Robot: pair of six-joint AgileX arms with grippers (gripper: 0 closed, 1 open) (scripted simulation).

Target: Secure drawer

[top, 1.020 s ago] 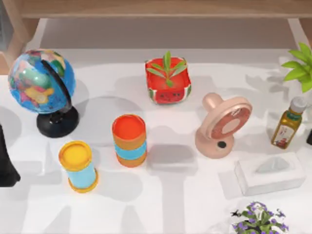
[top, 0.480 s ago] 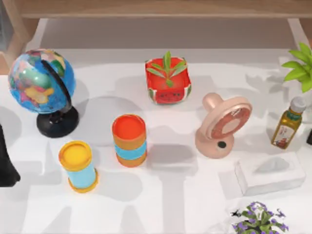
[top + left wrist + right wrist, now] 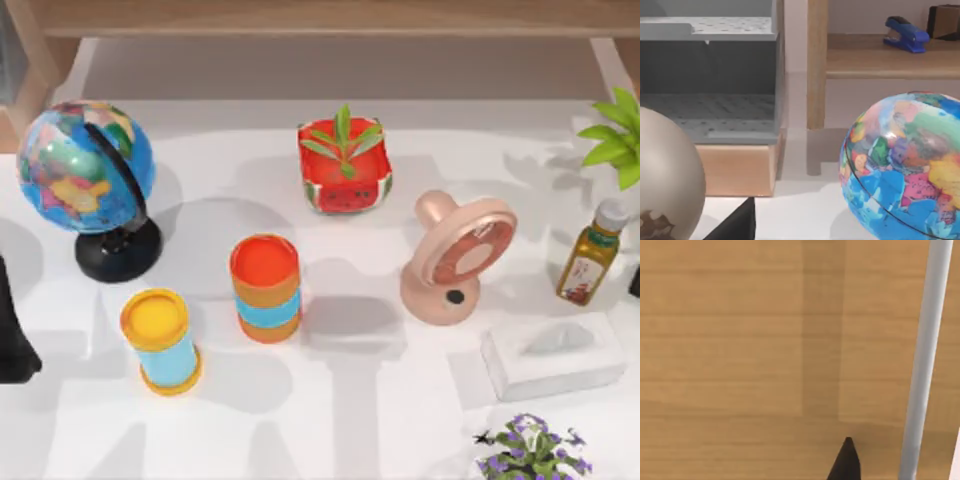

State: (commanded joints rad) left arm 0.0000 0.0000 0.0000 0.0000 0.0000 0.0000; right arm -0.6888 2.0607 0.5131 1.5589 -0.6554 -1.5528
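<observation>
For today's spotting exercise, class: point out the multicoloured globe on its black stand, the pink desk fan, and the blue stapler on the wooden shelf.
Multicoloured globe on black stand [image 3: 80, 165], top view, on the sphere's middle.
Pink desk fan [image 3: 462, 255], top view, on the round face.
Blue stapler [image 3: 905, 34], left wrist view, on its upper body.

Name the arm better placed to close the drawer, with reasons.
Probably the right: its wrist view faces a wooden panel with a grey bar, perhaps the handle, a fingertip close before it. The left arm sits parked at the table's left edge beside the globe.
</observation>
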